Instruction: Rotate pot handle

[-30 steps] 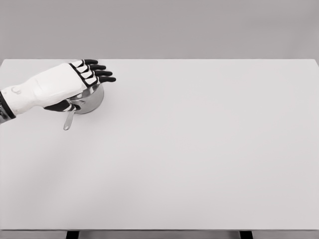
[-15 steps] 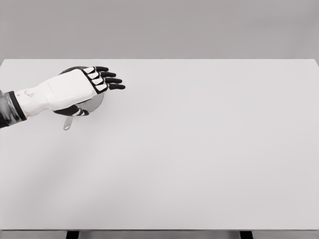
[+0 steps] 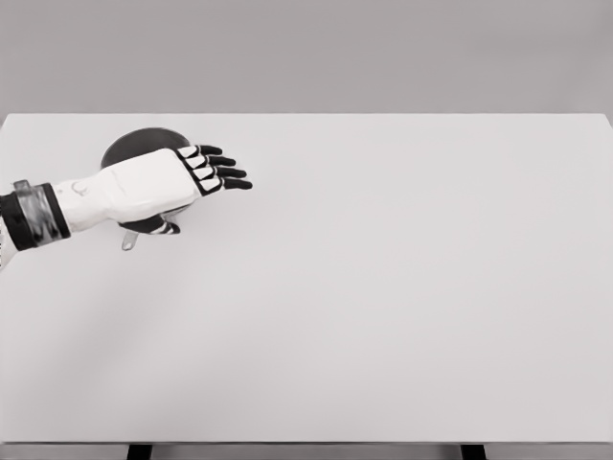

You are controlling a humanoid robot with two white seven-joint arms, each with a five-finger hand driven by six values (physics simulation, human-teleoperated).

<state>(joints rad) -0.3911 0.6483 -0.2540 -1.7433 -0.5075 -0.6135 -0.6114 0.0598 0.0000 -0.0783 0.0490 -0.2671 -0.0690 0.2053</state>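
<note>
Left hand (image 3: 182, 177): white-shelled, black-fingered five-finger hand on a white arm entering from the left edge; extended flat over the pot, fingers (image 3: 228, 172) straight and spread toward the right, nothing grasped. The thumb is seen curled beneath the palm, near the base of the handle; contact cannot be confirmed. Right hand: not in view.

White rectangular table (image 3: 383, 307): broad matte surface, with dark legs glimpsed at the near edge.

Small round steel pot with dark interior (image 3: 129, 146): located at the far left of the table, largely covered by the hand, only the far rim and part of the bowl shown.

Short, slim metal handle (image 3: 127, 240): projected from the pot toward the near edge, its tip visible just below the palm.

Handling notes: the pot is judged rigid, light when empty, and smooth-walled, so it is likely to slide or spin on the table if pushed. Purchase is best taken on the handle near its tip, where leverage is greatest; a sideways push or a thumb-and-finger pinch there is expected to turn the body. The polished wall is judged too slippery for a grip.
</note>
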